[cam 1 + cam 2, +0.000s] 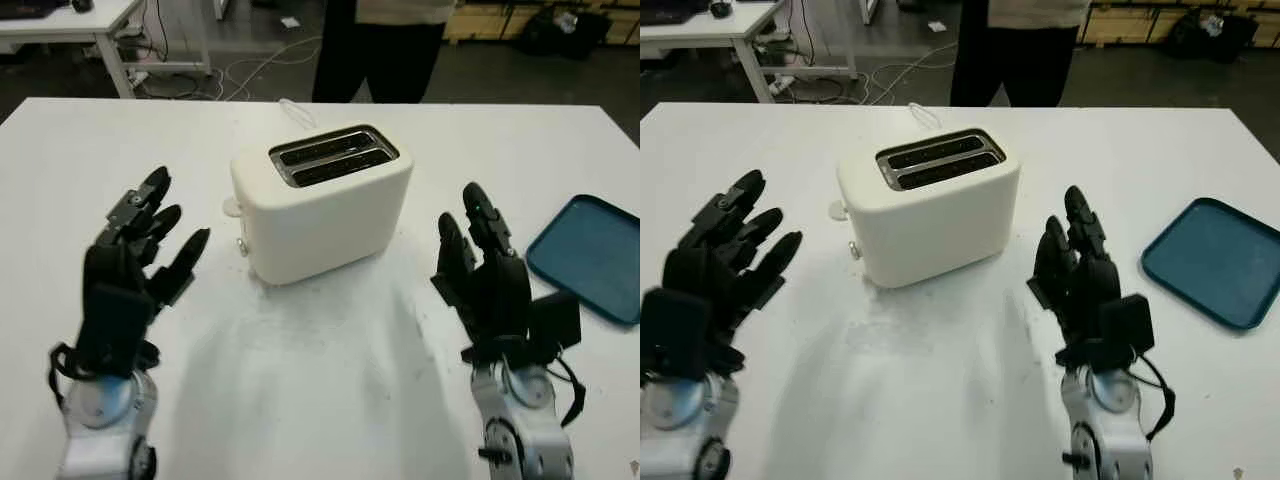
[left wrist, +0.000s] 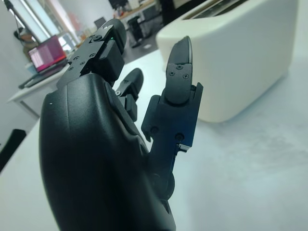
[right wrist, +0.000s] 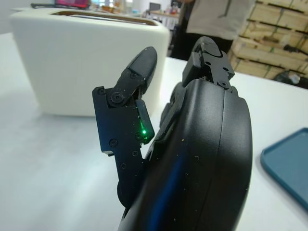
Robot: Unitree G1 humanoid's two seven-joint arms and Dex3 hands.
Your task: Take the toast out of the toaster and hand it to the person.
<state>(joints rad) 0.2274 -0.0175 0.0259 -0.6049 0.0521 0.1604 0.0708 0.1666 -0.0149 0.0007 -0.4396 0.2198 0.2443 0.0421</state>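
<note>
A cream two-slot toaster (image 1: 325,205) stands at the middle of the white table (image 1: 320,380), slots facing up; both slots look dark and no toast sticks out. My left hand (image 1: 150,235) is raised to the left of the toaster, open and holding nothing. To the toaster's right my right hand (image 1: 470,235) is also up and open, a short gap from its side. In the wrist views the toaster (image 2: 250,53) (image 3: 86,62) sits just beyond each hand's fingers. A person in dark trousers (image 1: 380,45) stands at the table's far edge.
A blue tray (image 1: 590,255) lies at the right edge of the table. A white cord (image 1: 295,112) runs from behind the toaster toward the far edge. Another desk (image 1: 70,25) and floor cables stand beyond, at the back left.
</note>
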